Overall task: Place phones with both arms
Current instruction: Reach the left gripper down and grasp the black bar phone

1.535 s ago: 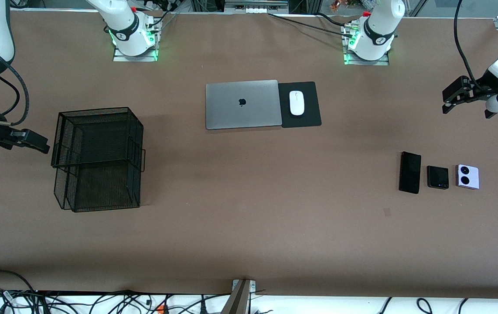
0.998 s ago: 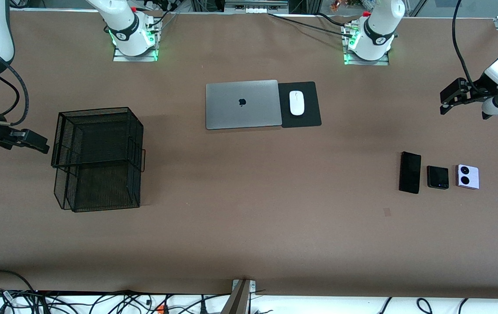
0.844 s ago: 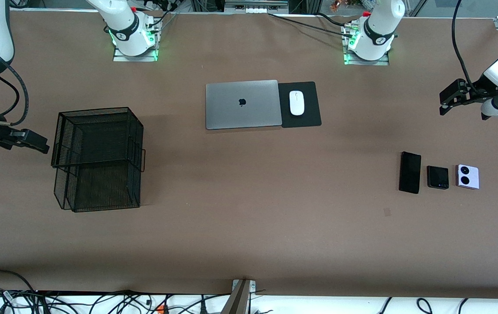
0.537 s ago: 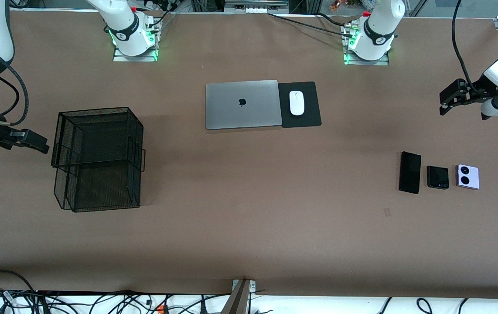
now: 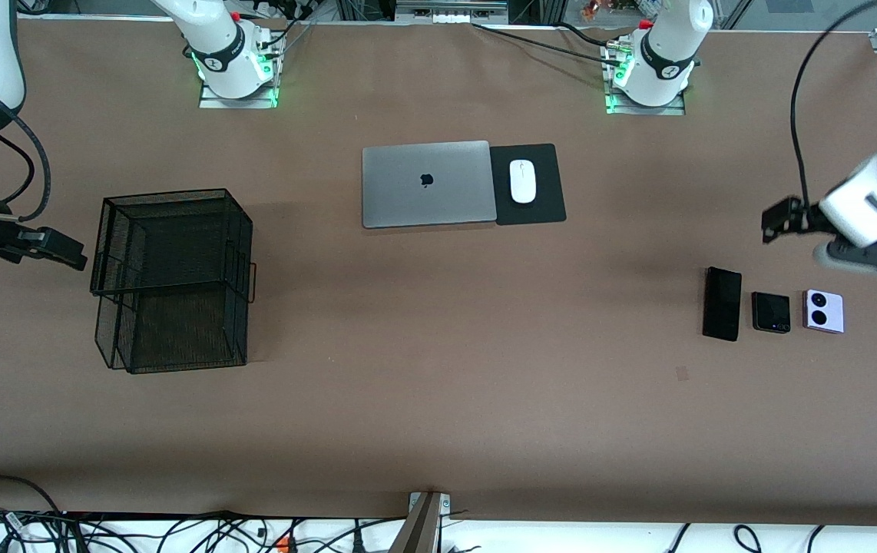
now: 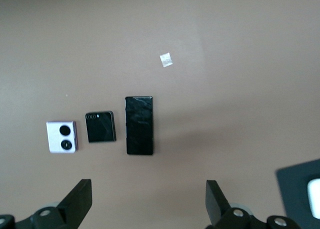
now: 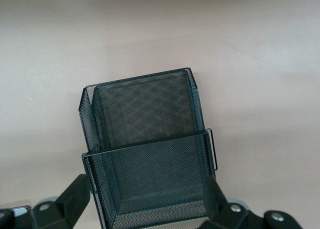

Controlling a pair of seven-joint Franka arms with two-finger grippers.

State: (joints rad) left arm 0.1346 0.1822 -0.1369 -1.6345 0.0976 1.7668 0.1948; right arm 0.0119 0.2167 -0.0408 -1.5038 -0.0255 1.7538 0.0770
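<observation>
Over the phones' end | our left gripper point(image 6: 145, 209) spread wide, aiming at black slab phone point(image 5: 721, 303) | right gripper point(image 7: 145, 204) wide, waiting beside mesh basket point(image 5: 173, 280).

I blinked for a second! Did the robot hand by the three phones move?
Yes. The left gripper has come closer to the long black phone: it hung nearer the arm bases before, and the phones lie where they were. Its fingers are open.
</observation>
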